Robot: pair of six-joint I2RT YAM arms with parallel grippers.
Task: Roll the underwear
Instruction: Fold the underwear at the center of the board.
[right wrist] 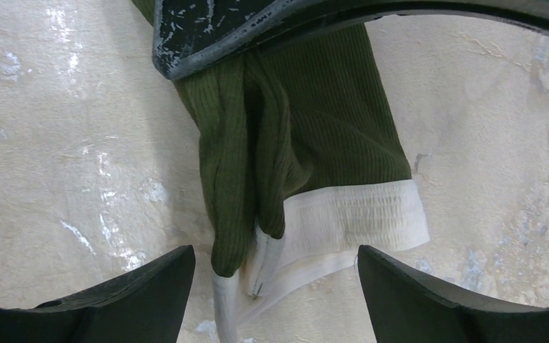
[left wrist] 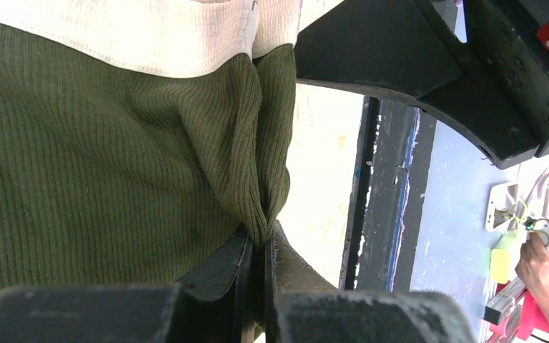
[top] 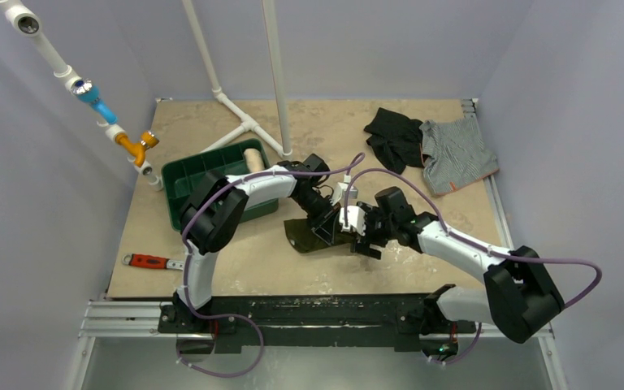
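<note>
The olive-green underwear with a cream waistband lies on the table centre between both grippers. My left gripper is shut on a pinched fold of the olive cloth; the waistband runs across the top of the left wrist view. My right gripper is open, its fingers standing apart on either side of the bunched waistband end. The olive cloth stretches away from it under the left gripper's dark finger. The cloth is partly folded lengthwise.
A green bin with a cream roll stands at the left. A black garment and a grey striped garment lie at the back right. A red-handled wrench lies front left. A white pipe frame stands behind.
</note>
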